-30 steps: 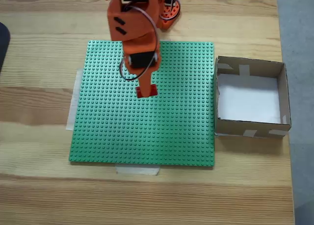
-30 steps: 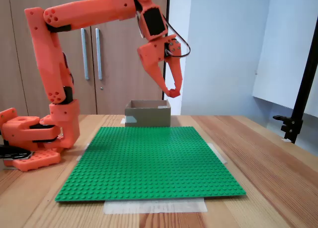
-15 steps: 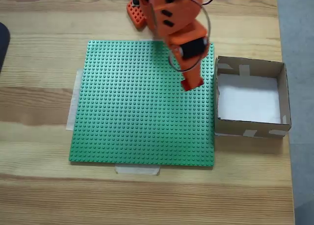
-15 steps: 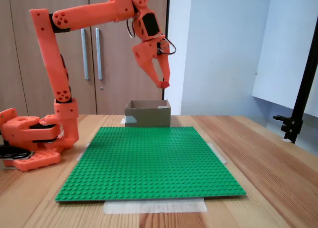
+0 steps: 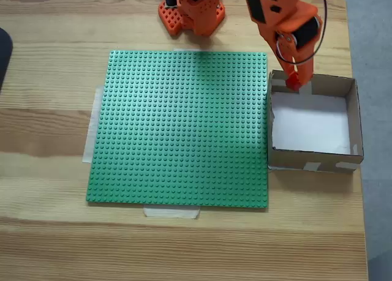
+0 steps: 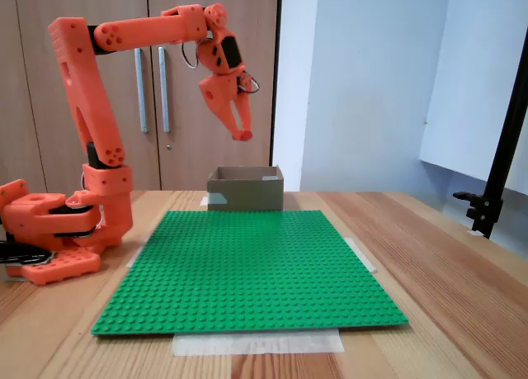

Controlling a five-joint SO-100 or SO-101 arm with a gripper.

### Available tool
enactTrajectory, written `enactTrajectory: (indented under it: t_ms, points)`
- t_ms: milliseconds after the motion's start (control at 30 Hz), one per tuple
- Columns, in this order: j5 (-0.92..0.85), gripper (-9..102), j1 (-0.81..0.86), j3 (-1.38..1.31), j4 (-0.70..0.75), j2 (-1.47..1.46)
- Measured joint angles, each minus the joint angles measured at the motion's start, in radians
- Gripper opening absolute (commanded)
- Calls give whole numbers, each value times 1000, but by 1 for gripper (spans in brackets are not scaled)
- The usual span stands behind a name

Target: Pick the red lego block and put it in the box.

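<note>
Baseplate [image 5: 184,128] flat on counter [image 5: 49,232], mid. Box [image 5: 313,164] just right of it in top-down view, edges touching. Arm base [image 5: 191,14] behind baseplate. Gripper [image 5: 294,83] w/ block [image 5: 294,82] over box's back wall, well above it [image 6: 242,135].

An office or lab room is suggested: a pale wooden table [image 6: 462,263] is set before tall wooden cabinet doors [image 6: 165,73] with metal handles, a plain bluish wall [image 6: 371,82], and a black clamped stand [image 6: 499,164].

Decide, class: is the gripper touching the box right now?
Apart. In a fixed view from the side, the gripper hangs well above the box, with open background between them.
</note>
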Motion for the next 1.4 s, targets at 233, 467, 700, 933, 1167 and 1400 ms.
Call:
enactTrajectory:
  t_ms: [233,467,700,933,1167,1400]
  points:
    - [9,3,-41,0,-38,-97]
    - [9,3,-58,-67,-44,-196]
    - [9,4,-66,-83,-46,-236]
    - [31,4,-75,-129,-48,-295]
    - [32,4,-81,-133,-67,-331]
    - [32,4,-83,-133,-74,-373]
